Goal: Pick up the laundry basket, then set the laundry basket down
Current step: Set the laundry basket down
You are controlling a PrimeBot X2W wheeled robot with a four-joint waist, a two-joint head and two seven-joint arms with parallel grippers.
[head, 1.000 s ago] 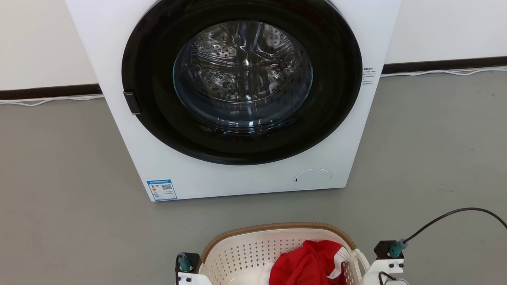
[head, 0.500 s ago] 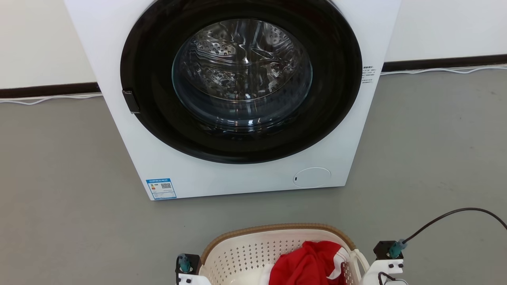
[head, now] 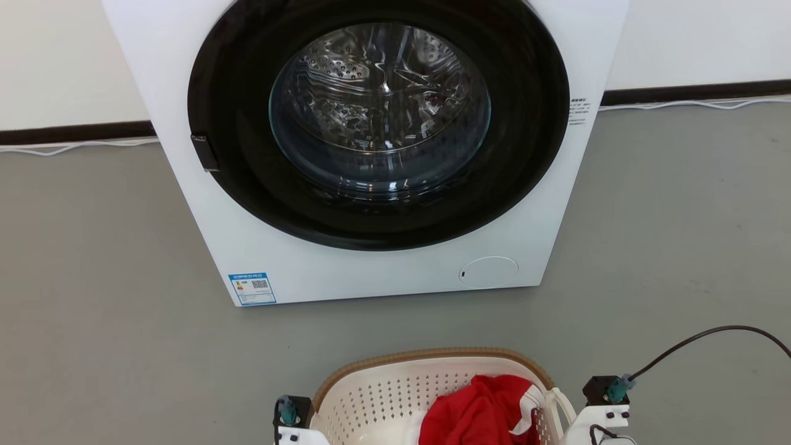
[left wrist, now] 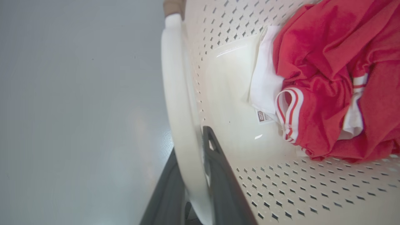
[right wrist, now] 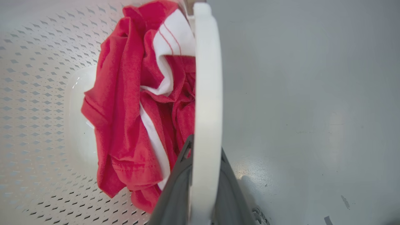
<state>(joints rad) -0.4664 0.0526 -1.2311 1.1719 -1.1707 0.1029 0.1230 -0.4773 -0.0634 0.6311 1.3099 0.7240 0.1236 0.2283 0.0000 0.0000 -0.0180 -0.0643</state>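
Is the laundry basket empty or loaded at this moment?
Loaded, partly: a crumpled red-and-white garment lies in the laundry basket, with its bare bottom showing beside it.

Bottom edge slices off the laundry basket (head: 377, 395), its near half out of frame! The washer (head: 371, 272) loses its top at the frame. Its blue sticker (head: 252, 288): print too small to read. Left wrist view, the clothing tag (left wrist: 264, 116) is illegible, the white handle (left wrist: 175, 93) a close-up blur.

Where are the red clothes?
In the head view, the red clothes lie inside the laundry basket, toward its right side, at the bottom middle, in front of the washing machine.
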